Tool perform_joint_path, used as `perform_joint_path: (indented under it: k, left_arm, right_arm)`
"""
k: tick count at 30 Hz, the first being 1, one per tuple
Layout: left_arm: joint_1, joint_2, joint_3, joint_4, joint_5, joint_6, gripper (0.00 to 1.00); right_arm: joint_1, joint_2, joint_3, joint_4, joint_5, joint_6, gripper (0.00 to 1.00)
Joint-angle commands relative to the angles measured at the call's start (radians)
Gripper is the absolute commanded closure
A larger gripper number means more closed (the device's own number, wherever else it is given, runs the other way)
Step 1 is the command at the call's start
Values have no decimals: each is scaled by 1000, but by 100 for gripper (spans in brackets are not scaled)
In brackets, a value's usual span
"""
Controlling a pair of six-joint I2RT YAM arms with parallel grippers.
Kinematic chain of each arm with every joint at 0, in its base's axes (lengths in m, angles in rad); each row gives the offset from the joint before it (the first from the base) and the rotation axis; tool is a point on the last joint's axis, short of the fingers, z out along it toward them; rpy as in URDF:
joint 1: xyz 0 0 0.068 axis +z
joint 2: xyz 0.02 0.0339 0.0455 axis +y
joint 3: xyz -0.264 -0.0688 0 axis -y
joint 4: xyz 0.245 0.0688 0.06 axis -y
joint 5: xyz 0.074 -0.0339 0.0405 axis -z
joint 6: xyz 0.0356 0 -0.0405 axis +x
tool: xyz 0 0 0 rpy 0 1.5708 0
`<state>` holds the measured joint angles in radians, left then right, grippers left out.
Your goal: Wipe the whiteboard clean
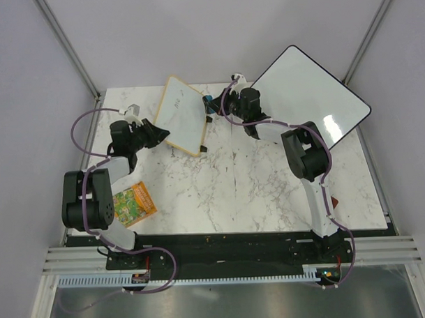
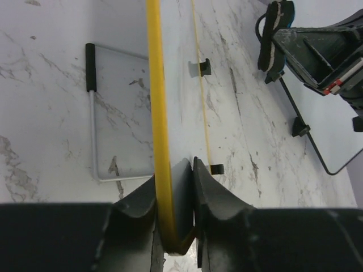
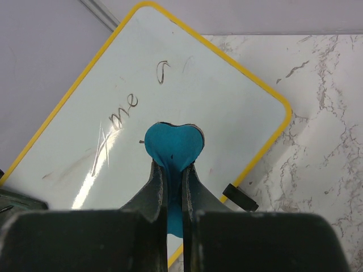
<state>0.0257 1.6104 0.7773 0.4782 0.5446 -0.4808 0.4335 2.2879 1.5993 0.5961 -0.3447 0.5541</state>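
A: At the far edge of the worktop [image 1: 255, 178], the whiteboard [image 1: 183, 112] stands tilted, handwriting on it. Left fingers [image 2: 218, 207]?
B: Clenched on its yellow frame. Right fingers [image 3: 195, 187] grasp a blue eraser [image 3: 173, 144].

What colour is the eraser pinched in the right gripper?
Teal blue; the eraser shows best in the right wrist view.

One yellow-framed whiteboard [image 1: 183, 111], one black-framed whiteboard [image 1: 308, 93], one blue eraser [image 3: 173, 144] and one colourful card [image 1: 134, 203] are in view.
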Motion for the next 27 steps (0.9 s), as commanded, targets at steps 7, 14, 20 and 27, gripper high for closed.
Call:
perform_joint_path:
  k: [7,14,20,27]
  left_arm:
    - [-1,54,77,-28,66,68,98]
    - [13,89,200,-247,165,200,98]
    - [40,135,325,-440,261,355,98]
    - [48,166,370,-635,350,530,98]
  right_arm:
    - [-7,-48,-9,74,-39,12,100]
    - [-13,-56,-19,91,-59,15,100]
    - [-15,-62,-22,96,-77,15,100]
    - [-16,-102,-45,39,16,-48,100]
